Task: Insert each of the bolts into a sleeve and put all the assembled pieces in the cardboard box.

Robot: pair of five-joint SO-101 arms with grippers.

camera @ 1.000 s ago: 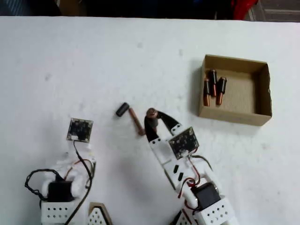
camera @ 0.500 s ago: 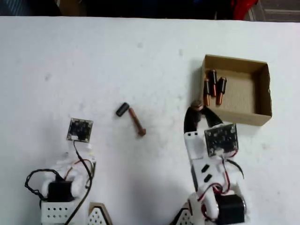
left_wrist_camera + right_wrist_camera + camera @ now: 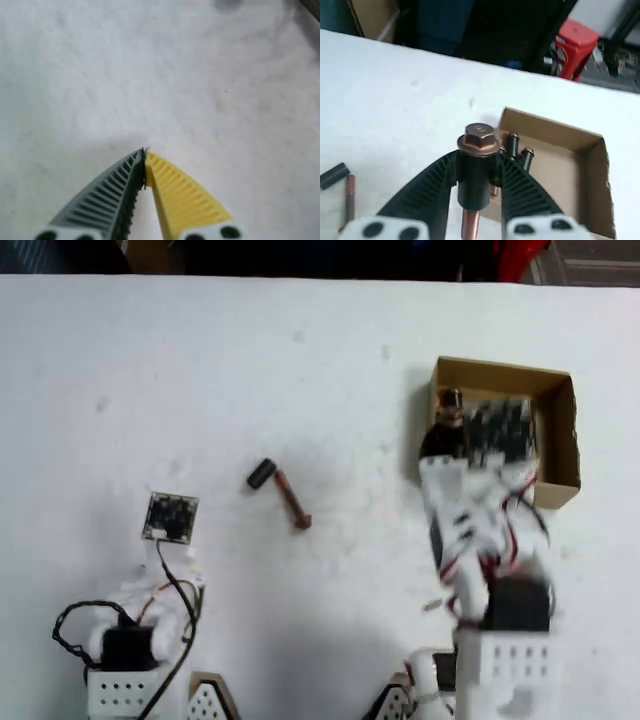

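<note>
One assembled piece (image 3: 478,175), a black cylindrical sleeve with a copper hex-head bolt through it, stands upright, clamped in the right gripper (image 3: 478,162) at the edge of the open cardboard box (image 3: 555,135). The box holds at least two more finished pieces (image 3: 512,142). One loose threaded bolt (image 3: 292,500) and one loose black sleeve (image 3: 261,474) lie just beside each other on the white table (image 3: 200,360). The left gripper (image 3: 145,155) has its ribbed jaws closed together and empty.

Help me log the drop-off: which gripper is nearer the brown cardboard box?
Right. The right gripper, shut on a black sleeve with a copper bolt, is at the cardboard box's left wall; the left gripper sits shut above white table, far to its left.
</note>
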